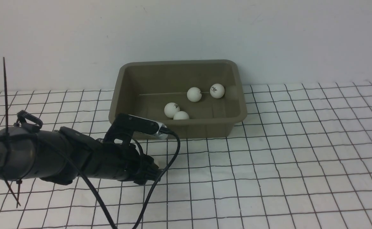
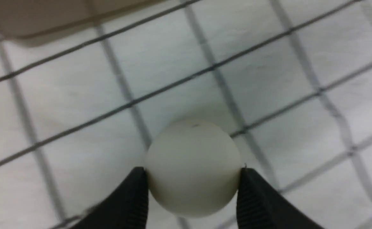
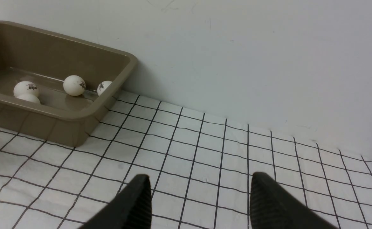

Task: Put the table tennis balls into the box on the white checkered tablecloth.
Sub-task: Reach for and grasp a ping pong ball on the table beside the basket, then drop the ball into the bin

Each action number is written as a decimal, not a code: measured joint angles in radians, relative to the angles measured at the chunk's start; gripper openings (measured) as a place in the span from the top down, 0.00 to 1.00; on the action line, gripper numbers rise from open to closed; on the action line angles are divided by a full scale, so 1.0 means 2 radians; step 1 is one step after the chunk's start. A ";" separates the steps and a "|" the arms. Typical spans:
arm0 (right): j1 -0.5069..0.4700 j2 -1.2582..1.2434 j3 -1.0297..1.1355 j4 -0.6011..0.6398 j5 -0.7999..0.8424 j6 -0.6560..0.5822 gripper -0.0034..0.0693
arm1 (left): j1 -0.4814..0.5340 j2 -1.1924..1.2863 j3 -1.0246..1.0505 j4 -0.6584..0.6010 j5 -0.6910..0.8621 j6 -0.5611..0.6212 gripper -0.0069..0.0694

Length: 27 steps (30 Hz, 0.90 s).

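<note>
A: Start at the left; what is there?

B: The left arm (image 1: 46,156) lies low over the cloth (image 1: 268,159), reaching in from its left edge towards the middle; a black zip tie (image 1: 5,86) sticks up from it, and a cable (image 1: 170,156) loops from the wrist camera (image 1: 141,125) down towards the near edge.

A: And its fingers?

B: The left gripper (image 2: 192,173) is drawn narrow on a ball (image 2: 192,156); a black finger (image 2: 132,197) presses each side. I cannot tell whether the ball rests on the cloth or hangs just above it.

A: Where is the box from there?

B: The box (image 1: 178,62) sits at the cloth's far edge, about midway along it, against the wall (image 1: 186,28). The gripper is just in front of the box's near left corner; the near wall of the box stands between the held ball and the inside. From the front, the wrist camera covers part of that corner.

A: What is inside?

B: Four balls (image 1: 194,94); two lie close together by the near wall, left of the middle, seemingly touching. The other two lie farther back and to the right, near each other but apart; the rightmost is near the right wall.

A: And the right side?

B: The right gripper (image 3: 201,178) hangs over the cloth, well apart from the box's right side; its fingers stand wide, with only cloth squares showing between them. Beyond it the cloth runs to its far edge at the wall.
</note>
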 joint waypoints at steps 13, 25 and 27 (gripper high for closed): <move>0.000 0.000 0.000 0.000 0.000 0.000 0.42 | -0.001 -0.094 -0.033 -0.043 0.105 0.095 0.49; 0.000 0.000 0.000 0.000 0.010 0.000 0.42 | 0.032 0.004 -0.161 -0.161 -0.034 0.309 0.49; 0.000 0.000 0.000 0.000 0.012 0.000 0.42 | 0.041 0.019 -0.167 -0.164 -0.031 0.328 0.49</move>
